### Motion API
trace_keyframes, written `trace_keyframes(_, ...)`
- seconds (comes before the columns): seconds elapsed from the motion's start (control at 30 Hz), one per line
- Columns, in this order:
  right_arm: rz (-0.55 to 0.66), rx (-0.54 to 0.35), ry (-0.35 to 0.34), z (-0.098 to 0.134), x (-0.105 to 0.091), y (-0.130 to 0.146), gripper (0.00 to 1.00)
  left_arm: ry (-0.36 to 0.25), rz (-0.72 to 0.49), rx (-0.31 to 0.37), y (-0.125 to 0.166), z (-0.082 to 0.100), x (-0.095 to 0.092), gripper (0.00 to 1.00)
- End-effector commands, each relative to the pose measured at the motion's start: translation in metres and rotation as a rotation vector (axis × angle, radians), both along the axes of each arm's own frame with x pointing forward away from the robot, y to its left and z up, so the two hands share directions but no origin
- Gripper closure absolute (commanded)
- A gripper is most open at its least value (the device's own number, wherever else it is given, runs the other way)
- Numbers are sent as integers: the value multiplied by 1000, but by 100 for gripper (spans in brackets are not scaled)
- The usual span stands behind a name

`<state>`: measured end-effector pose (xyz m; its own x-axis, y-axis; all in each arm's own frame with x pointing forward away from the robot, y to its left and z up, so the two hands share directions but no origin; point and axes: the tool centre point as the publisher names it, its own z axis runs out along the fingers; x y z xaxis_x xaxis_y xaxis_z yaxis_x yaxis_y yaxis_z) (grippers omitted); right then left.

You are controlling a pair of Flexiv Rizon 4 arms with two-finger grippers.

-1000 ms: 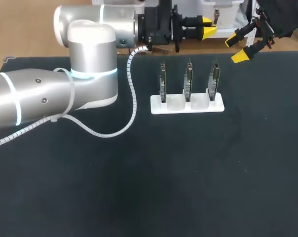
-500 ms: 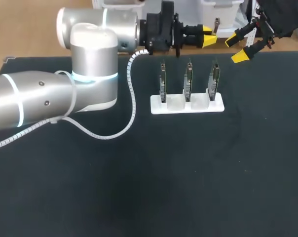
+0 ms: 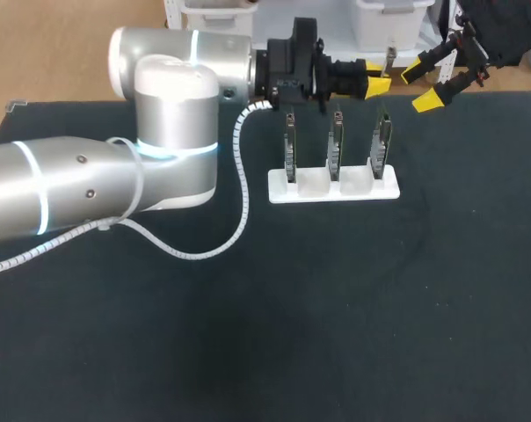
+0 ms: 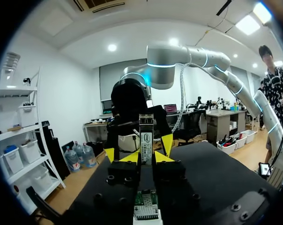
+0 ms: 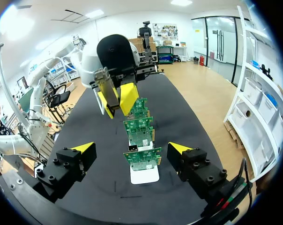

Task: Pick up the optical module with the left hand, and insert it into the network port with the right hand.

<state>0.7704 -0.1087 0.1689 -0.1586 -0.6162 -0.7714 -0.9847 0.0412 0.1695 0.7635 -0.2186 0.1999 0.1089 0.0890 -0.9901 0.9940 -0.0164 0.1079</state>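
Behind the white stand (image 3: 333,186), the left gripper (image 3: 374,77) with its optical module (image 4: 146,136) and the right gripper (image 3: 419,86) crowd the space; in front, the table (image 3: 336,308) lies open.

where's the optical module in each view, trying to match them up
Head view: the optical module is at the yellow tips of the left gripper, past the far side of the white board rack.
Left wrist view: module upright between that gripper's fingers.
Right wrist view: module in the other arm's fingers, above the far boards.
Shared landmark: the rack, under the gripper and ahead of the right one.
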Motion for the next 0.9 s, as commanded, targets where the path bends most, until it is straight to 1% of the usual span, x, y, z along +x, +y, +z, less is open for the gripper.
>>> trace_keyframes(0.03,-2,0,-2,0,-1,0,0,8,-4,5,-6,0,5,100)
trace_keyframes(0.27,-2,0,-2,0,-1,0,0,8,7,-16,-15,0,10,100)
trace_keyframes(0.53,-2,0,-2,0,-1,0,0,19,19,-22,-22,-4,9,100)
trace_keyframes(0.9,-2,0,-2,0,-1,0,0,36,54,-28,-22,-8,-2,100)
